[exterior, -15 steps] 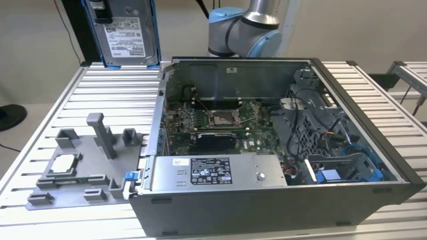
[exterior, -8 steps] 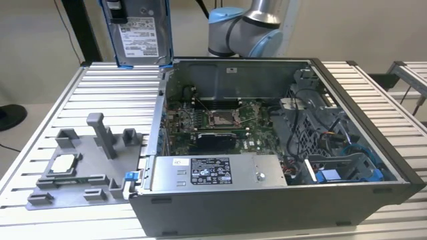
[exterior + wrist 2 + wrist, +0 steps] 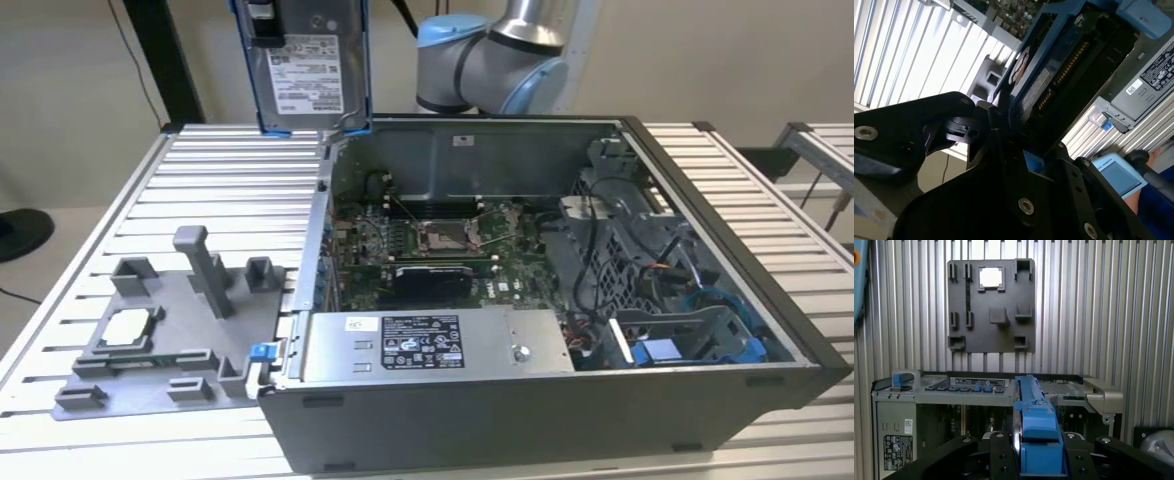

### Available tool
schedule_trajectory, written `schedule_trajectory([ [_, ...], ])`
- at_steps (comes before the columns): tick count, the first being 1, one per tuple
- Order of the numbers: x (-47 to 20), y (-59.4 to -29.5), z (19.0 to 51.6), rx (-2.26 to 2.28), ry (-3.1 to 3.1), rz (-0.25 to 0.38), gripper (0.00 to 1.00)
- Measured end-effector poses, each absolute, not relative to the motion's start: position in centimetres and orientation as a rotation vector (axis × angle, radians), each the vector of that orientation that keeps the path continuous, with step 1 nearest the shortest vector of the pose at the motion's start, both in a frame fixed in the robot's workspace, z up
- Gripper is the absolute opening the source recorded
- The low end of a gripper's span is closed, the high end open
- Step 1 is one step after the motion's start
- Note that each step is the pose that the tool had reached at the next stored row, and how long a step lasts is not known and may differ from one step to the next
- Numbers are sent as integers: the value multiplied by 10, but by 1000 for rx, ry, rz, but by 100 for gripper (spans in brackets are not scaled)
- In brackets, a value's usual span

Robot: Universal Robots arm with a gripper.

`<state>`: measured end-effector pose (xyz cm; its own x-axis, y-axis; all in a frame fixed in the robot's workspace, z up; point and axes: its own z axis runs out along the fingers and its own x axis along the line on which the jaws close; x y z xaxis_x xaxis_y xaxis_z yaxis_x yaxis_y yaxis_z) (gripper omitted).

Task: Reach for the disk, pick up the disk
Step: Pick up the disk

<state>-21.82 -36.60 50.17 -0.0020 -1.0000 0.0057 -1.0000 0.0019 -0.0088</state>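
1. The pincer is clamped on the disk. In the first wrist view its black jaws press the blue frame from both sides, with the disk edge-on between them.
2. In the exterior view the disk hangs upright from the pincer with its label face showing, clear of the computer case. The case's rear corner and the table lie below it.
3. The pick-up looks essentially made. The grip is best taken on the plastic frame edges, as here, and not on the label face or on the connector row seen in the second wrist view.
4. An even squeeze, centred on the frame, should stop the disk from swinging or slipping, since it hangs as a long plate under the pincer.
5. The main risk, as I judge it, is the disk's lower edge catching the case wall beneath the pincer. A straight vertical path, with the disk plumb, would avoid that.
6. Pose: the robot arm stands behind the case, its blue-capped joint just beside the disk.
7. The wrist points downward. Below and beyond the pincer lie the open case and, right beside it, a grey fixture plate on the table.
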Motion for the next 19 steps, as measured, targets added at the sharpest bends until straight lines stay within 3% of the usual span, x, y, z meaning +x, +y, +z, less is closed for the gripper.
schedule_trajectory([
  [19, -155, -366, 502, -2218, 2222, -16, 0],
])
